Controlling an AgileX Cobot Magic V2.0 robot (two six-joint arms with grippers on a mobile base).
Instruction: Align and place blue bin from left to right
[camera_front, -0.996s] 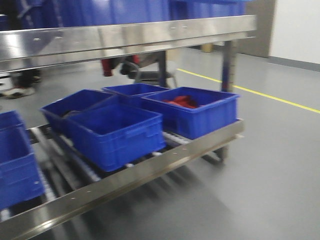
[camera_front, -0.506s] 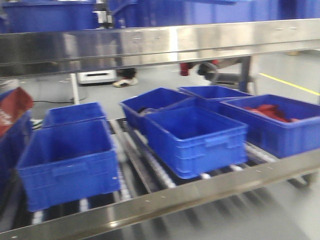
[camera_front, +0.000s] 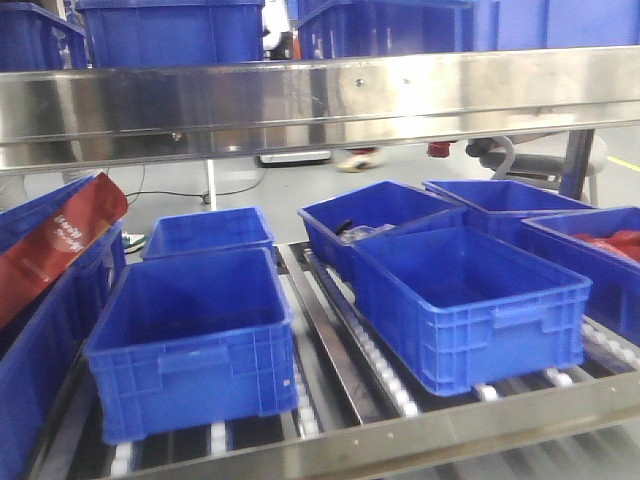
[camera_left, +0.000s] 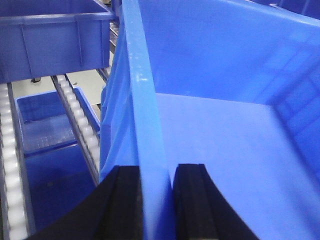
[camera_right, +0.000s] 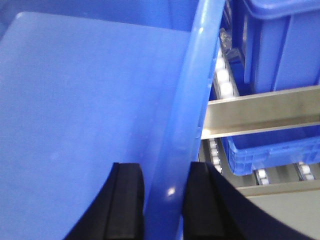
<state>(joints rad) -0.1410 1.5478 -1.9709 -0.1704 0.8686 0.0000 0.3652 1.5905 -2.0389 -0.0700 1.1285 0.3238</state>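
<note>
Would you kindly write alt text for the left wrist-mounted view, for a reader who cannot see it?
The left gripper has its two black jaws closed on the side wall of a bright blue bin, one jaw inside, one outside. Beyond the wall, lower left, white roller tracks run past other blue bins.

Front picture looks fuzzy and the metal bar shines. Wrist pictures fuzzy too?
Front view: soft all over, glare on the steel rail. Left wrist view: the blue bin has a fairly sharp rim. Right wrist view: rim softer, one small highlight.
</note>
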